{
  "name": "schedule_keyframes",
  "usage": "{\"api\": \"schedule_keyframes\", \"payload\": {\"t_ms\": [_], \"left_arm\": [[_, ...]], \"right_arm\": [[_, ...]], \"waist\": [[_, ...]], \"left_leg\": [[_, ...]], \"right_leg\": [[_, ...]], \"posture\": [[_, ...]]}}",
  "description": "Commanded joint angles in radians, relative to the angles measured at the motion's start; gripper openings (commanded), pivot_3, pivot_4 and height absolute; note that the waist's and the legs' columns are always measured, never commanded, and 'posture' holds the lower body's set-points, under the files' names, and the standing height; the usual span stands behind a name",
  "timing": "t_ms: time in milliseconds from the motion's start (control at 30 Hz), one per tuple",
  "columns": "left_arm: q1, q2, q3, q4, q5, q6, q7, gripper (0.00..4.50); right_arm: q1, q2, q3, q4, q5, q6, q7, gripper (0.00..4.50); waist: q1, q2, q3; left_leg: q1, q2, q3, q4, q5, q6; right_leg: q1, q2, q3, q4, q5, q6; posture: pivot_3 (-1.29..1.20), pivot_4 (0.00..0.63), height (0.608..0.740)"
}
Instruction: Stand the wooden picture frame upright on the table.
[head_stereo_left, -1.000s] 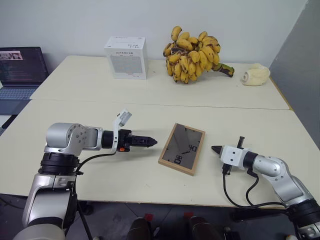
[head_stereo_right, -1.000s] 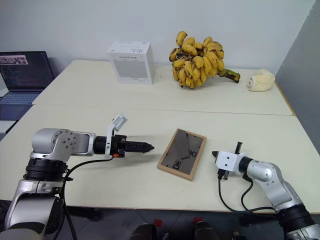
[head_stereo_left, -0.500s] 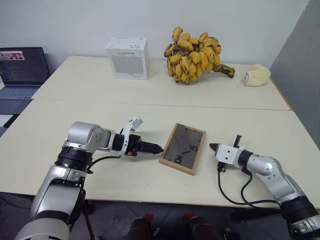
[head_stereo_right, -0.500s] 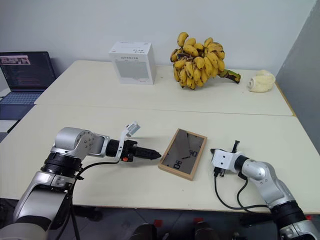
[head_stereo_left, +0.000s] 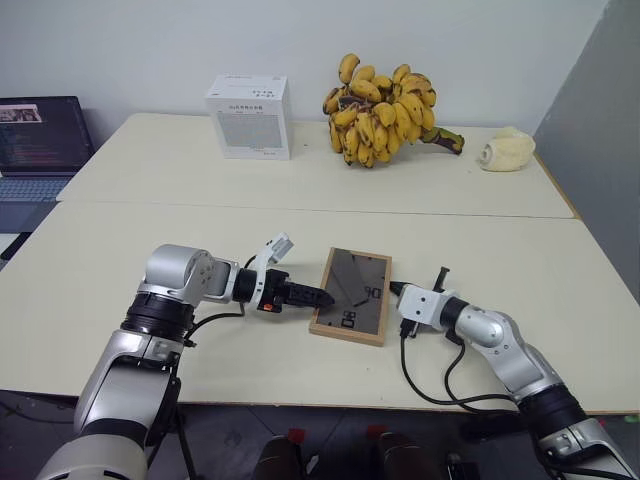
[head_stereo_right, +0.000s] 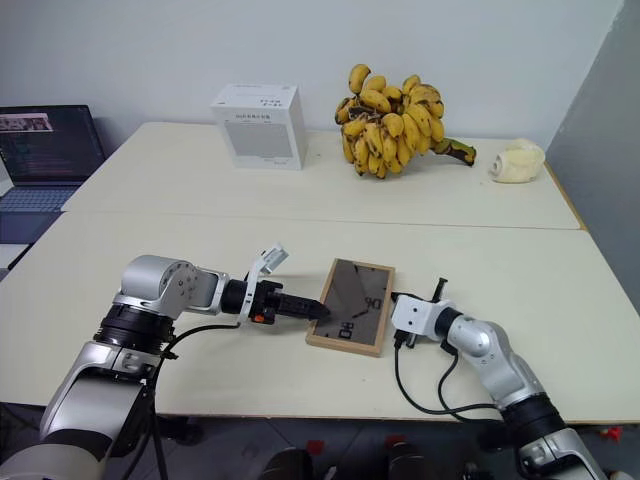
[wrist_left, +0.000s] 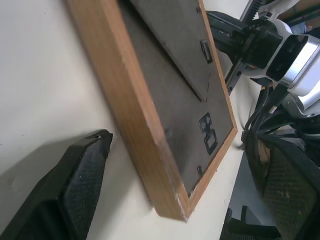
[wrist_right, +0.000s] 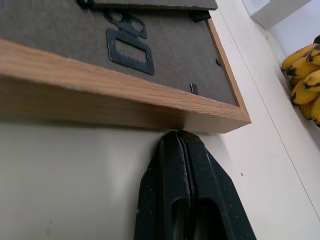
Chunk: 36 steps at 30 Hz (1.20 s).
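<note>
- we're seeing the wooden picture frame (head_stereo_left: 350, 296) lying flat, back side up, on the near half of the table (head_stereo_left: 200, 215), just in front of the seam running across the tabletop
- dark grey back is facing up w/ the fold-out stand (wrist_left: 170, 47) lying folded against it; metal hanger clips showing near the frame's near short edge
- frame's sitting between the two grippers, long sides running roughly away from us, slightly skewed
- left gripper (head_stereo_left: 318, 297) is reaching in from the left, low over the table, tip at the frame's left long edge
- in the left wrist view its fingers (wrist_left: 75, 185) are standing wide apart: one lying on the table just beside the frame's wooden side, the other on the far side near the frame's corner; nothing clamped between them
- right gripper (wrist_right: 179, 137) is coming in from the right, fingers pressed together, holding nothing; tips are touching the frame's outer wooden side near a corner
- in the head views the right gripper's white body is sitting just beside the frame's right long edge
- at the back of the table: white box (head_stereo_left: 248, 116) far left, banana bunch (head_stereo_left: 385, 106) mid, a small cream-coloured object (head_stereo_left: 505, 152) far right, all well apart from the frame
- laptop (head_stereo_left: 40, 135) is sitting off the table's left side, screen lit
</note>
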Motion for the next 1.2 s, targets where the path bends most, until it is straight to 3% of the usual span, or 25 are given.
{"api": "schedule_keyframes", "payload": {"t_ms": [33, 300, 467, 667, 833, 967, 1200], "left_arm": [[-0.018, -0.005, 0.032, -0.013, -0.016, 0.014, 0.002, 4.46], [-0.023, -0.018, 0.077, -0.011, -0.044, 0.063, 0.009, 4.46], [0.002, -0.004, 0.083, -0.044, -0.041, 0.074, 0.025, 4.46], [0.049, 0.082, 0.089, -0.067, -0.016, 0.089, 0.056, 4.46], [0.107, 0.168, 0.093, -0.202, -0.047, 0.167, 0.084, 4.46], [0.121, 0.148, 0.156, -0.284, -0.113, 0.263, 0.112, 4.46], [0.130, 0.090, 0.185, -0.314, -0.199, 0.269, 0.209, 4.46]], "right_arm": [[-0.040, 0.010, 0.013, 0.093, 0.002, -0.048, -0.019, 0.00], [-0.108, -0.008, 0.010, 0.360, 0.008, -0.202, -0.082, 0.00], [-0.124, -0.016, 0.029, 0.408, -0.013, -0.236, -0.112, 0.00], [-0.033, -0.112, 0.022, 0.273, -0.019, -0.242, -0.074, 0.00], [0.066, -0.171, 0.013, 0.070, -0.018, -0.169, -0.035, 0.00], [0.119, -0.195, 0.000, -0.047, -0.006, -0.114, -0.002, 0.00], [0.159, -0.166, 0.003, -0.182, 0.000, -0.018, 0.044, 0.00]], "waist": [[0.000, 0.000, 0.000], [-0.001, 0.000, 0.000], [-0.004, -0.001, -0.001], [0.002, -0.001, 0.000], [0.006, -0.001, -0.001], [0.007, -0.001, -0.001], [0.005, -0.001, 0.000]], "left_leg": [[0.000, 0.000, 0.000, 0.000, 0.000, 0.000], [0.003, 0.000, 0.000, 0.000, 0.001, 0.001], [0.011, -0.001, 0.000, 0.000, 0.001, 0.001], [0.011, -0.001, -0.001, 0.000, 0.001, 0.001], [0.010, -0.001, -0.001, -0.002, 0.001, 0.001], [0.010, -0.001, -0.002, -0.002, 0.001, 0.001], [0.009, 0.000, -0.002, -0.003, 0.001, 0.001]], "right_leg": [[0.000, 0.000, 0.000, 0.000, 0.000, 0.000], [0.004, 0.000, 0.001, 0.000, 0.001, 0.001], [0.013, 0.000, 0.000, -0.002, 0.001, 0.001], [0.013, -0.001, 0.000, -0.002, 0.000, 0.001], [0.013, -0.001, 0.000, -0.006, 0.000, 0.002], [0.013, -0.001, -0.001, -0.007, -0.002, 0.005], [0.012, -0.001, -0.001, -0.007, -0.002, 0.005]], "posture": [[0.00, 0.150, 0.740], [0.00, 0.150, 0.740], [0.00, 0.150, 0.740], [0.00, 0.150, 0.740], [0.00, 0.150, 0.740], [0.00, 0.150, 0.740], [0.00, 0.150, 0.740]]}}
